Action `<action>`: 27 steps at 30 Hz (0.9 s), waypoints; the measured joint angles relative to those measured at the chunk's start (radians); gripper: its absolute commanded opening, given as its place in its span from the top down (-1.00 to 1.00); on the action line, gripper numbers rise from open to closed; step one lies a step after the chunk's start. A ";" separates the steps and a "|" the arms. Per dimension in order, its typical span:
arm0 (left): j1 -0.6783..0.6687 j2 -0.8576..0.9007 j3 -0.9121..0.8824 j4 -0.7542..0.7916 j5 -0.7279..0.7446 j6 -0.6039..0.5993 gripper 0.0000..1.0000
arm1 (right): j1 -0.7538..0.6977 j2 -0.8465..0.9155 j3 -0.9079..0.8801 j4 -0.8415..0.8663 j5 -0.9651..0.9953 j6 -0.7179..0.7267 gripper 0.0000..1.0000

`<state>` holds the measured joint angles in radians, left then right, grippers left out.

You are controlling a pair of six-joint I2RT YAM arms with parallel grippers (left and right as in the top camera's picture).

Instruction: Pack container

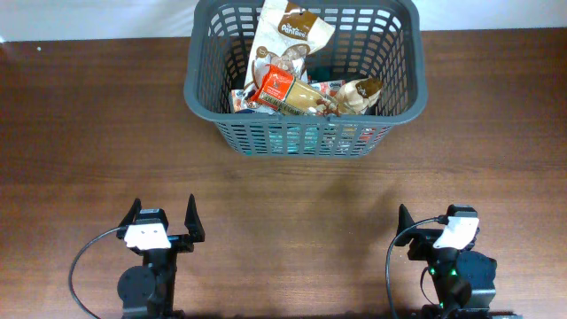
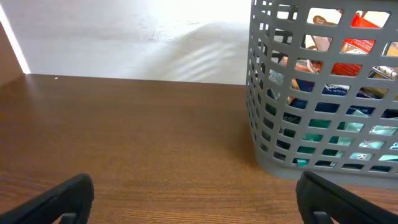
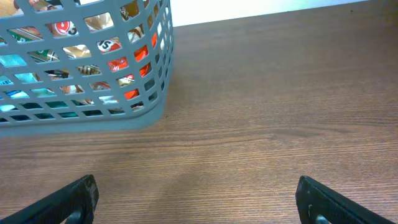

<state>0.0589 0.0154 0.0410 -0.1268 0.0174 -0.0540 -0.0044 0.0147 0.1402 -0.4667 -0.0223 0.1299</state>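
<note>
The dark grey slotted container (image 1: 202,89) stands at the far middle of the table, filled with several food packets: a tall white and brown bag (image 1: 288,40), an orange box (image 1: 276,86) and a beige packet (image 1: 361,93). It shows at the right in the left wrist view (image 2: 264,124) and at the left in the right wrist view (image 3: 149,112). My left gripper (image 1: 162,220) is open and empty near the front left, fingers spread wide (image 2: 196,196). My right gripper (image 1: 440,223) is open and empty near the front right (image 3: 196,199). Both are well short of the container.
The brown wooden table (image 1: 89,133) has a white wall behind its far edge (image 2: 124,37). Black cables loop beside each arm base (image 1: 75,266).
</note>
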 measured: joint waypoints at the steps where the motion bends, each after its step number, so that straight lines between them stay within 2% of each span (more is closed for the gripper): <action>1: 0.000 0.000 0.000 0.000 0.000 0.000 -0.98 | 0.000 0.000 0.000 0.000 0.000 0.000 -0.98; 21: 0.000 0.000 0.000 -0.001 0.000 0.000 -0.99 | 0.000 0.000 0.000 0.004 0.000 0.000 -0.98; 23: 0.000 0.000 0.000 -0.001 0.000 0.000 -0.99 | 0.000 0.000 -0.003 0.041 0.000 0.001 -0.98; 27: 0.000 -0.001 0.000 -0.001 0.000 0.000 -0.99 | 0.001 0.001 -0.011 0.302 0.008 0.001 -0.98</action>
<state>0.0589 0.0147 0.0410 -0.1276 0.0174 -0.0540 -0.0032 0.0158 0.1291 -0.1650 -0.0143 0.1307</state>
